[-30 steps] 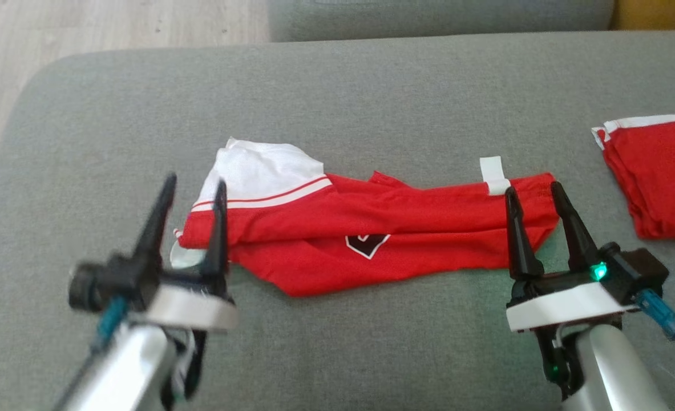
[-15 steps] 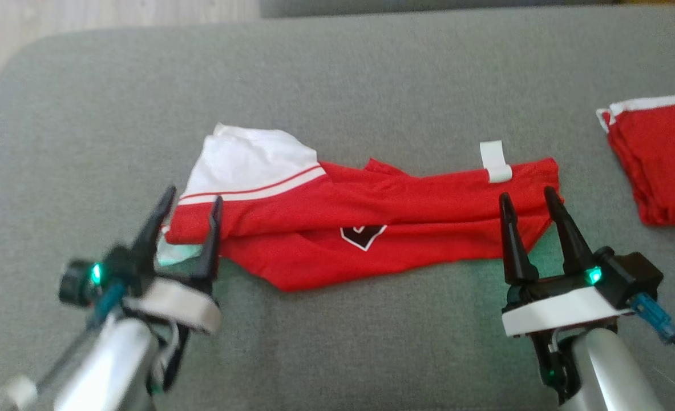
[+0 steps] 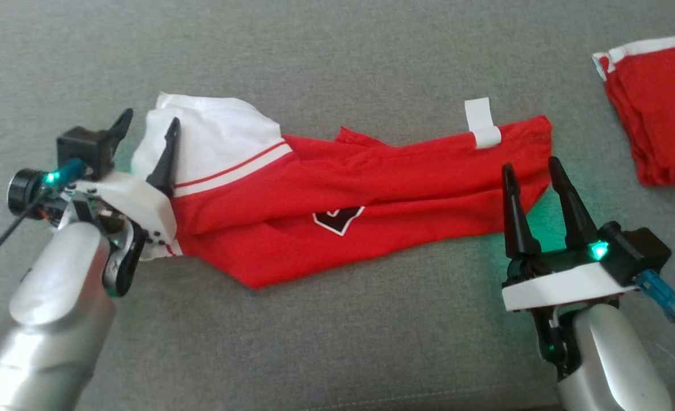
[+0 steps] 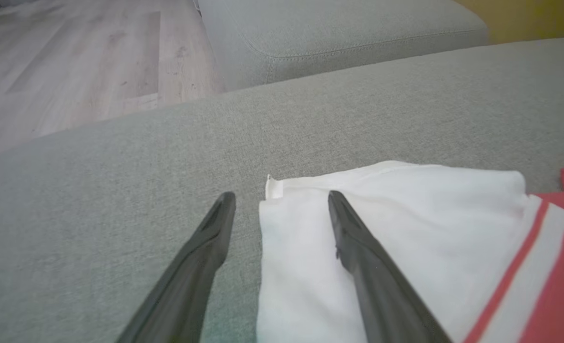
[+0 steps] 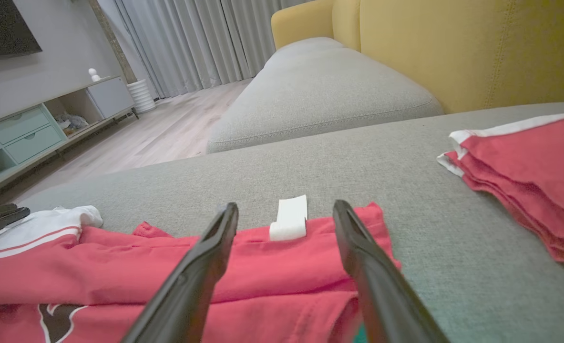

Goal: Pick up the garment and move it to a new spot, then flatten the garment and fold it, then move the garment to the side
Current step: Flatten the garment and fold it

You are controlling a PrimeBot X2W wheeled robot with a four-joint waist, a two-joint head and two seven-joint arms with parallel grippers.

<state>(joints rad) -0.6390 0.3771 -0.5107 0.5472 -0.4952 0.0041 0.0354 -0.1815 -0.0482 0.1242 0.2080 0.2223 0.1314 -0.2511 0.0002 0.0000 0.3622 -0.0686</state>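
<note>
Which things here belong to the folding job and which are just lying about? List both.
Job:
- red-and-white garment, stretched across the grey cushion
- left hand, open at its white end
- right hand, open at its red end

Lying about:
- folded red garment at the right
- yellow backrest
- low cabinet
- curtains

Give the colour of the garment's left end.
The end is white, bordered by a red stripe; best in left wrist view.
</note>
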